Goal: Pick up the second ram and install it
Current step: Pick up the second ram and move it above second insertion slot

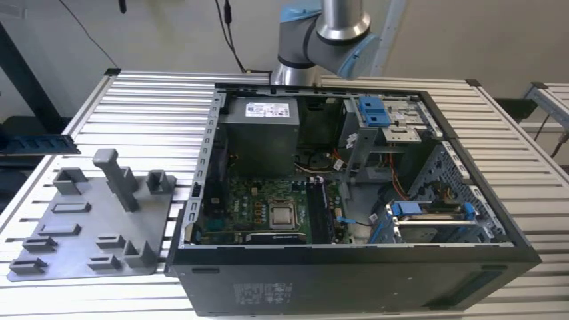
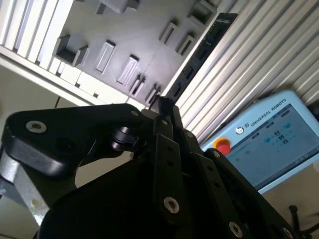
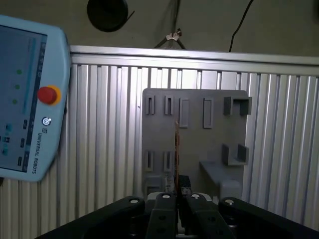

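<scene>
The case point(image 1: 356, 280) sits on the table point(image 1: 151, 93). The tray point(image 1: 89, 233) lies just beside it, on the exterior view's left. The board point(image 1: 258, 207) lies in the case. The gripper point(image 3: 177, 181) holds the ram point(image 3: 176, 144) near the tray.

The arm point(image 1: 324, 30) shows in the exterior view as a silver tube running down into a grey joint with a pale blue cap, with a further grey segment beside it on the left. In both wrist views the claw point(image 3: 177, 183) appears from behind, its black linkage bars, fastened with silver pins, converging toward the tips. Its fingers point(image 2: 167, 149) are nearly closed with only a small gap between them. They pinch one end of the second ram point(image 2: 205, 46), which sticks out sideways from the tips, across the line of the claw. In the first wrist view the two sides of the linkage sit symmetrically about that thin strip.
</scene>
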Available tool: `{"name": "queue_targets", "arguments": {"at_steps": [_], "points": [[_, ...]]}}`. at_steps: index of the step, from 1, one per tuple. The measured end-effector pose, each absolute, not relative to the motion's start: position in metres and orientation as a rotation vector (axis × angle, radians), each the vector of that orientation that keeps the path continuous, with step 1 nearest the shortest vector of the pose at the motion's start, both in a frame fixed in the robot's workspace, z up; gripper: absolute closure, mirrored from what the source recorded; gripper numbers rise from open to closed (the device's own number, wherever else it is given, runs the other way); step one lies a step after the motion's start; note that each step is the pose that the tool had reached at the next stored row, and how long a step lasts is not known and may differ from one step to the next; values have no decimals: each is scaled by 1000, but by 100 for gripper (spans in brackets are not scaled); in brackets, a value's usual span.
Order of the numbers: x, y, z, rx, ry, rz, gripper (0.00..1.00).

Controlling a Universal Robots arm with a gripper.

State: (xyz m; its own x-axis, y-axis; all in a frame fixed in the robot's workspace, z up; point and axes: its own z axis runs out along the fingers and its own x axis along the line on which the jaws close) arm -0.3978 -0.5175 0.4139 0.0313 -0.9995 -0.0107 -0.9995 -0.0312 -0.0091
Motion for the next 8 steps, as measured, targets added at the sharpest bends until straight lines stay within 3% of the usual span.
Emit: {"name": "queue_targets", "arguments": {"at_steps": [8], "points": [[-375,-518,414,-2246,2177,2,86]]}}
